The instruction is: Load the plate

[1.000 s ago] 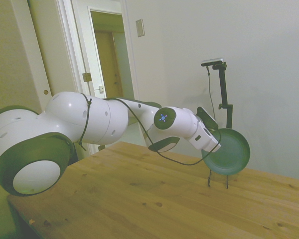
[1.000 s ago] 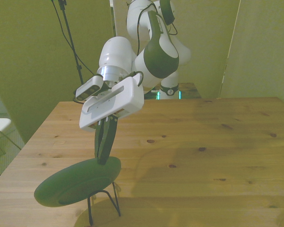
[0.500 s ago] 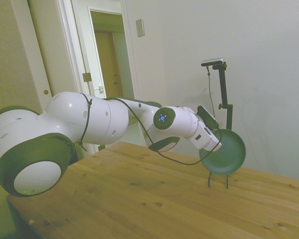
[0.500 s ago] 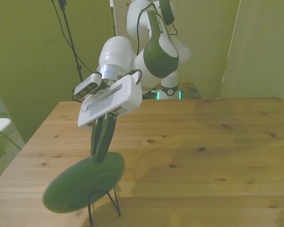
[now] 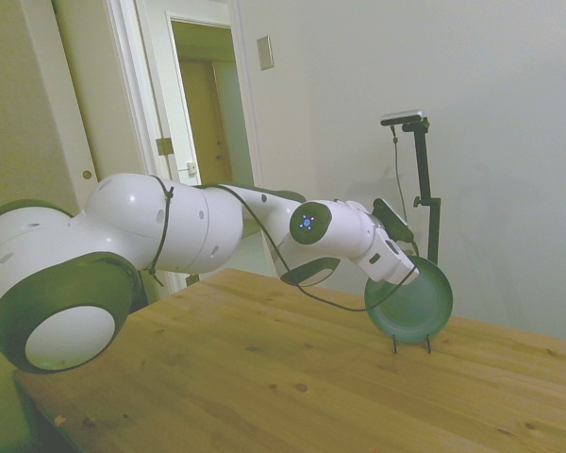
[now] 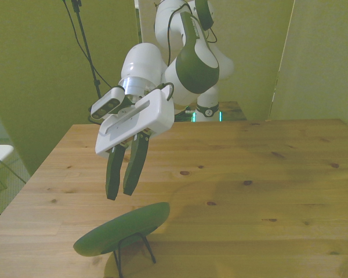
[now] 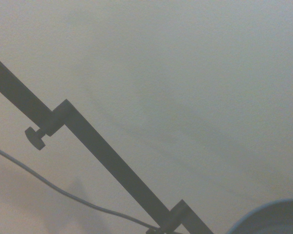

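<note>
**Plate on wire stand, gripper apart above it**

Nearest the front camera: the plate [image 6: 122, 229], dull green, leaning tilted on a thin black wire stand [image 6: 134, 252] at the near edge of the wooden table [image 6: 249, 191]. From the side, the plate [image 5: 411, 302] sits nearly on edge, stand legs [image 5: 410, 343] touching the tabletop. Just above the plate, not touching: the gripper [image 6: 120, 194], fingers parted by a narrow gap, holding nothing (dark fingers point down at the rim). Behind the plate the white arm [image 6: 185, 58] rises. A sliver of plate rim [image 7: 268, 217] shows blurred in the wrist view.
</note>
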### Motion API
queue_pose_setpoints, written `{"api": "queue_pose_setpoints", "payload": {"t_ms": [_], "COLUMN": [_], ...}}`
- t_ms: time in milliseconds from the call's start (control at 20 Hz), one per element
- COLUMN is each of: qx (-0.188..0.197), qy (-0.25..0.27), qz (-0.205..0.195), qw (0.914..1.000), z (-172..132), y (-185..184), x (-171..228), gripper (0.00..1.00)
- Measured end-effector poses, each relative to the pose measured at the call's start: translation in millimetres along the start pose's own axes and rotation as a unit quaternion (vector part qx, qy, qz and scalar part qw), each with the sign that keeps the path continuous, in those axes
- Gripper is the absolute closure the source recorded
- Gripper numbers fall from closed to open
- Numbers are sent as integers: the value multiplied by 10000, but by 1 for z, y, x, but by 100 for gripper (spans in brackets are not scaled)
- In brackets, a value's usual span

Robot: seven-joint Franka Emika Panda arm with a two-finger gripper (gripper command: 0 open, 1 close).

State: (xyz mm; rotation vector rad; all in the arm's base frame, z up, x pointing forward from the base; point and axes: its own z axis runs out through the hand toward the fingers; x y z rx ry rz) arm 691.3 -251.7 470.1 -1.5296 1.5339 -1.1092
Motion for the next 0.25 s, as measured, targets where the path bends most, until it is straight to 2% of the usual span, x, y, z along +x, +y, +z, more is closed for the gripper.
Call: {"api": "queue_pose_setpoints", "payload": {"t_ms": [200,250], "qx": [-74,-214], "qy": [-238,-336], "qz": [217,299], "qw": [9995,9988], "z": [-29,-40], "y": [-40,-49], "x": [-5,-6], "gripper": [0,0]}}
